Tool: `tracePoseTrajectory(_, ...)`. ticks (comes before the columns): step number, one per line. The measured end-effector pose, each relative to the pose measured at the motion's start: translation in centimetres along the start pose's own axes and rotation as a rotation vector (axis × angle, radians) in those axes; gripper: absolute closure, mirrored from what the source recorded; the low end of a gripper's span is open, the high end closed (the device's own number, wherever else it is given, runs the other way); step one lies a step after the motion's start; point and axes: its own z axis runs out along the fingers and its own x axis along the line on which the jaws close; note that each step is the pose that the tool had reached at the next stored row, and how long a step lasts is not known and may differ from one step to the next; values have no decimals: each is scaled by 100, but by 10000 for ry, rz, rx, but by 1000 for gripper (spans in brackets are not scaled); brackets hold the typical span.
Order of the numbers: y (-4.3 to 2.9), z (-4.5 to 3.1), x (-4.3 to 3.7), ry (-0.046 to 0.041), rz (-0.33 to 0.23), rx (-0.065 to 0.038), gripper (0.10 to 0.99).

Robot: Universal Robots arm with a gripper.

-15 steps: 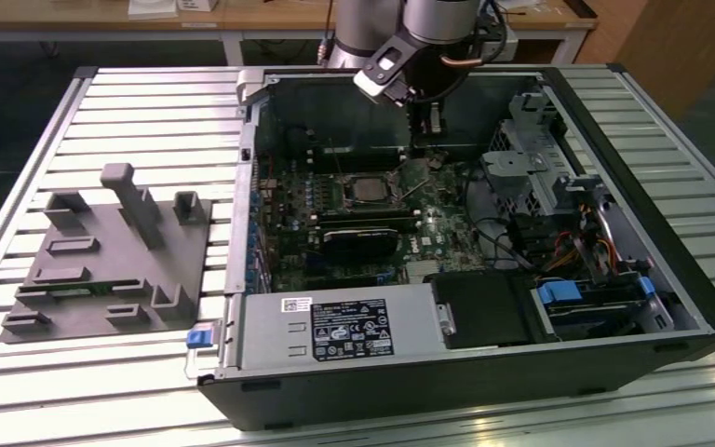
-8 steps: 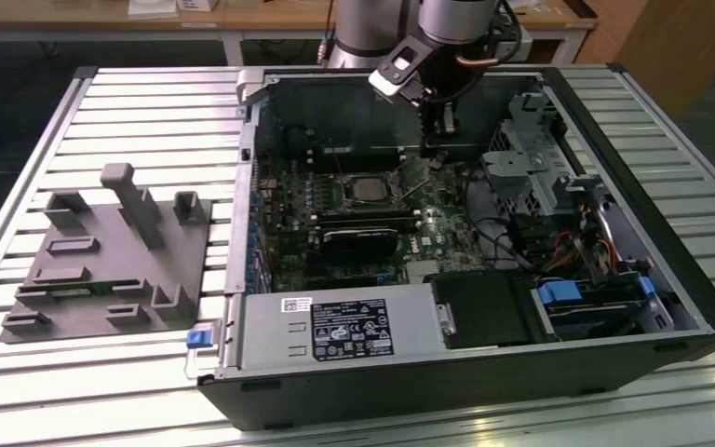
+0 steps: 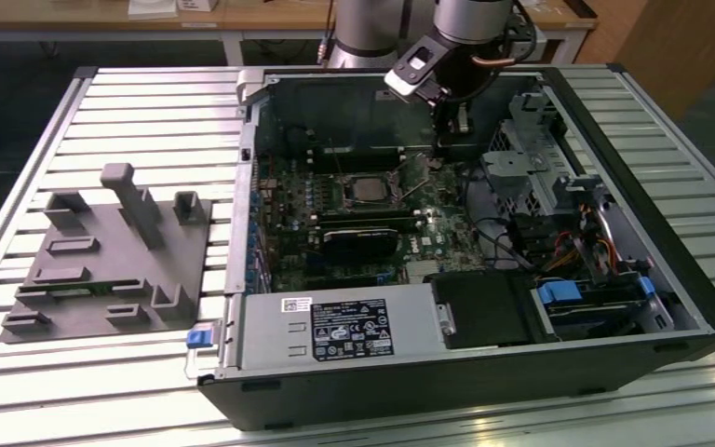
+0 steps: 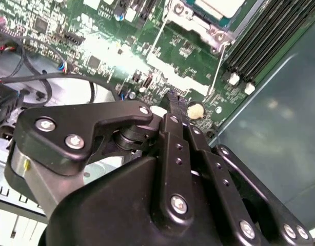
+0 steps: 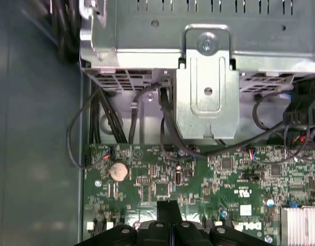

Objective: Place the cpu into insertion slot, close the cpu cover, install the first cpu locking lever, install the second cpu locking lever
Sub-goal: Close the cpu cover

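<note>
The computer case [image 3: 457, 382] lies open on the slatted surface [image 3: 109, 102]. Its green motherboard [image 3: 445, 233] faces up, and the insertion slot [image 3: 368, 189] sits in the middle of it. A grey fixture [image 3: 109, 270] stands well apart from the slot, toward the exterior view's left.

The gripper [image 3: 442, 154] hangs low over the board near the slot, on the exterior view's right of it. Its fingers are pressed together with nothing between them.

In the second wrist view the cpu cover [image 4: 185, 20] looks folded down around the cpu [image 4: 219, 6], which is in the slot with its pale top showing. I can't be sure from this angle that the cover lies fully flat.

Two thin wire levers [image 4: 221, 66] run out beside the slot, and they seem unlatched. I judge the first locking lever is the step in hand. It calls for the clenched tip to meet that slim wire squarely and press it down under its catch without scraping the board.
</note>
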Motion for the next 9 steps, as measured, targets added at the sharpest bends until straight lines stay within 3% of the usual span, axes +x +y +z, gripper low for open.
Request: tracePoseTrajectory(9, 17, 23, 0, -2, -1, 0, 980)
